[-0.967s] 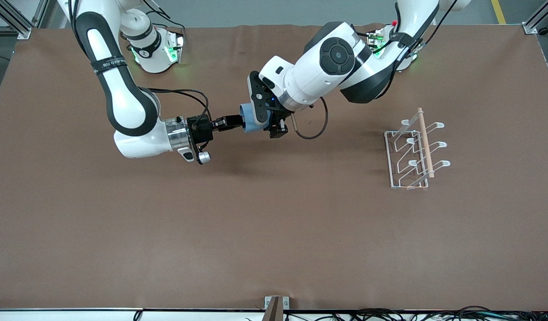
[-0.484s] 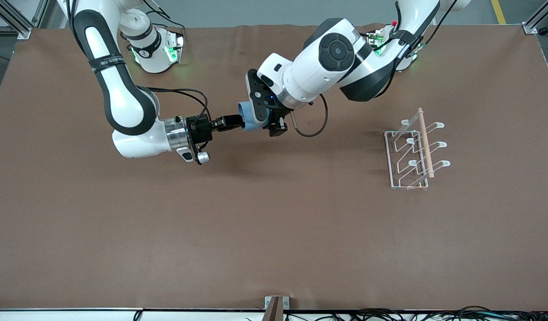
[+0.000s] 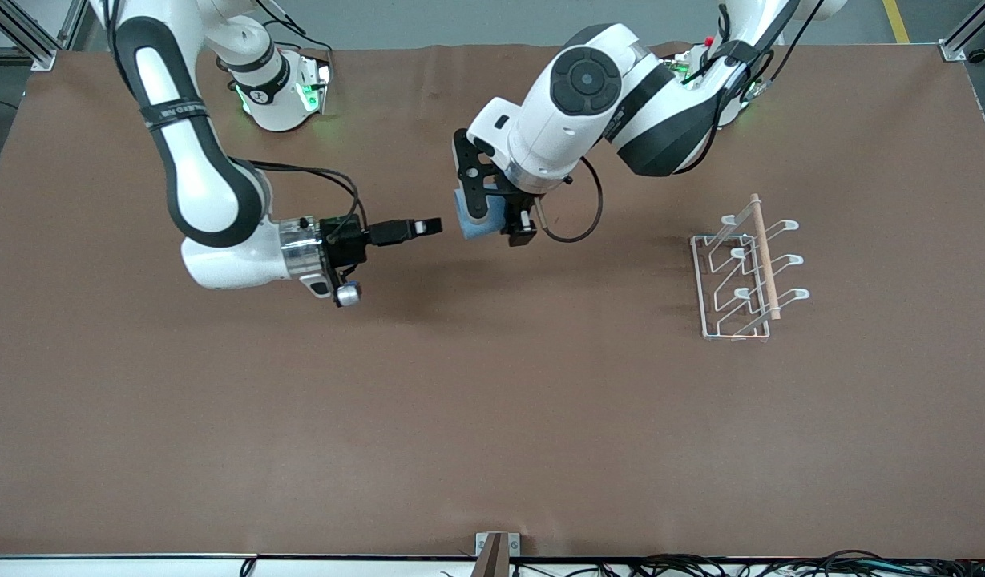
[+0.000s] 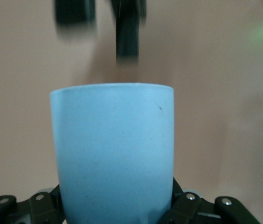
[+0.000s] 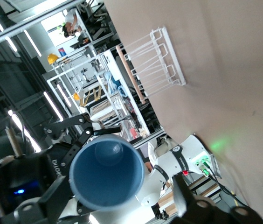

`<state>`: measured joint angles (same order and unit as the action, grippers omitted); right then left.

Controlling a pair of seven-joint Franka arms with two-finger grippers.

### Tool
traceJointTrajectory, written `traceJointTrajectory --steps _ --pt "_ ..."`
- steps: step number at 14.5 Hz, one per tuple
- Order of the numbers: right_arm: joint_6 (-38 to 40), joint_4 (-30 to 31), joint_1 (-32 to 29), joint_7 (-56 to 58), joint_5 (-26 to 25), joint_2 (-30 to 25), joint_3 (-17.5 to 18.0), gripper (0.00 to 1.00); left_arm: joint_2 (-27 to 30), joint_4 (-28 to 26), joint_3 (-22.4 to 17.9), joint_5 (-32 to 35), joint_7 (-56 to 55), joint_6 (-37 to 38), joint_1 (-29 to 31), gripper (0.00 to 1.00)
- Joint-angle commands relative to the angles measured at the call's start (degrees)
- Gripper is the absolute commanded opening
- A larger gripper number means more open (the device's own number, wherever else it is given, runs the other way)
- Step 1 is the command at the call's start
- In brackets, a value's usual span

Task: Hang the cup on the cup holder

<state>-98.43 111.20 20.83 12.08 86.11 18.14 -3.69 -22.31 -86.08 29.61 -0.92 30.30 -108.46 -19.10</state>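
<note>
I see the left gripper (image 3: 492,218) clamped on the cup (image 3: 474,222), holding it in the air over mid-table, wrist bent downward. The right gripper (image 3: 428,227) lies level beside it, empty, its fingers wide apart. The cup holder (image 3: 740,272) stands toward the left arm's end.

The left gripper (image 3: 492,218) is hanging in the air over the middle of the table, toward the edge where the bases stand, its fingers clamping the cup (image 3: 474,223). The right gripper (image 3: 429,227) is hovering level just beside it, apart from the cup and pointing at it, with nothing between its fingers.
</note>
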Motion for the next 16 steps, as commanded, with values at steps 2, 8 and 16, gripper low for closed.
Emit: traceJointTrajectory --steps 2,8,16 --pt "0.00 -4.22 -5.87 -8.37 -12.67 -1.36 0.27 1.00 2.36 0.39 -0.26 9.60 -5.51 12.54 -0.06 0.18" --pt "0.25 -8.79 -13.00 -10.41 -40.80 -2.06 -4.47 1.00 1.75 0.30 0.36 30.60 3.34 28.73 -1.21 0.00" --pt "-7.38 -11.53 -13.27 -12.43 -77.61 -3.81 -10.62 1.00 1.39 -7.86 -0.17 53.01 11.87 35.52 4.59 0.00"
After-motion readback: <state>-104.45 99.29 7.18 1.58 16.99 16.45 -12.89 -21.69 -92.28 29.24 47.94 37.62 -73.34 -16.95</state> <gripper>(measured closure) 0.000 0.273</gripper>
